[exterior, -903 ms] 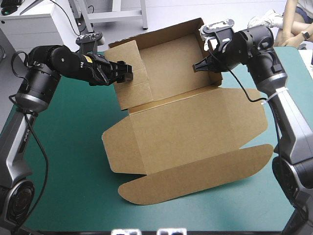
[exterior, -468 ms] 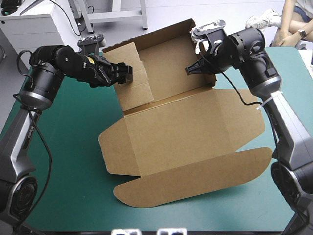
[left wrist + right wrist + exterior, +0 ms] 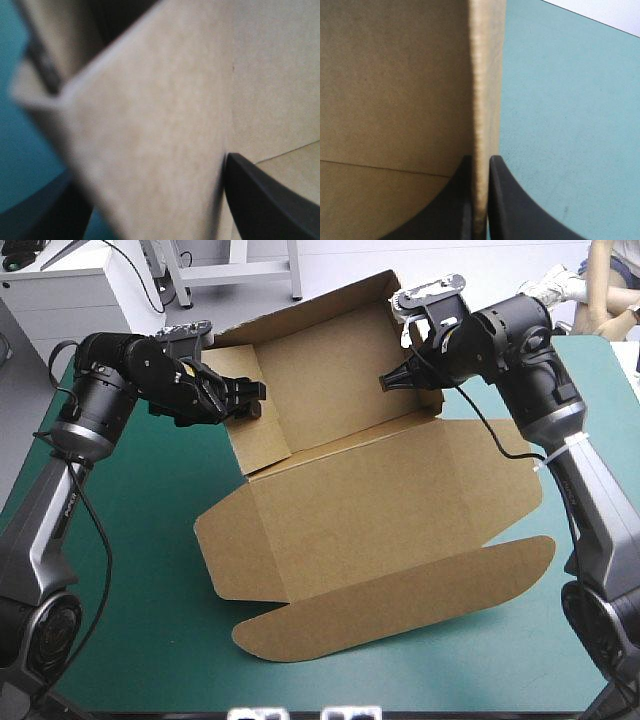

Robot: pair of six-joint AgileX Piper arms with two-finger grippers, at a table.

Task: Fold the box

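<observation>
Box (image 3: 370, 510) sits mid-table, skewed. Its back wall is up toward the far edge and the lid (image 3: 400, 590) lies flat toward the near edge. Change since just before: the left side wall (image 3: 255, 435) was folded in across the tray and now stands closer to upright, and the whole sheet has slid slightly toward the table's (image 3: 140, 590) left edge. The left gripper (image 3: 250, 398) has pulled back with the wall. Its fingers (image 3: 260, 200) stand apart with that wall between them, so it's straddling, not clamping. The right gripper (image 3: 390, 382) is pinched nearly closed on the right side wall's edge (image 3: 487, 100). My read: side walls are being squared up, and tucking isn't done yet.
</observation>
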